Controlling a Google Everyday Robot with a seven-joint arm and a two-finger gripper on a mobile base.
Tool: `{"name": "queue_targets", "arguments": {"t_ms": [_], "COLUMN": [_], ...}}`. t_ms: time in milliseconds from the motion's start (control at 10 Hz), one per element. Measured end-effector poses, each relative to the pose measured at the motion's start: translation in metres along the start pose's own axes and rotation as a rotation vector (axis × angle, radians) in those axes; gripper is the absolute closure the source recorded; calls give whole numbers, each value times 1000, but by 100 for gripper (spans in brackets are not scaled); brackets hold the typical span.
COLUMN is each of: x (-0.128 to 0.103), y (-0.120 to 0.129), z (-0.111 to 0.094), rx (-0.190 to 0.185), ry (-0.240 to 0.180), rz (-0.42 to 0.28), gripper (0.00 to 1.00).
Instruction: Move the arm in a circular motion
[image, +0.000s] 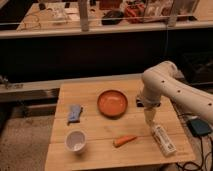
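Our arm (165, 85) hangs its gripper (148, 119) near the desk's (100, 131) right edge; we cannot tell its grip. Likely mid-circle; next, curve smoothly round.

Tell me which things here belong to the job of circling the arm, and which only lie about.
Belong to the job: the arm; the gripper at its tip, pointing down over the table, close to the white packet.
Only lying about: orange bowl, carrot, white cup, blue cloth, white packet.
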Motion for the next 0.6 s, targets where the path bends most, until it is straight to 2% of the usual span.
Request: {"name": "queue_targets", "arguments": {"t_ms": [400, 500, 600], "x": [-99, -131, -147], "y": [4, 6, 5], "z": [-4, -5, -6], "rx": [-9, -14, -15], "ry": [5, -3, -12], "rz": [-180, -251, -286], "gripper": [20, 20, 20]}}
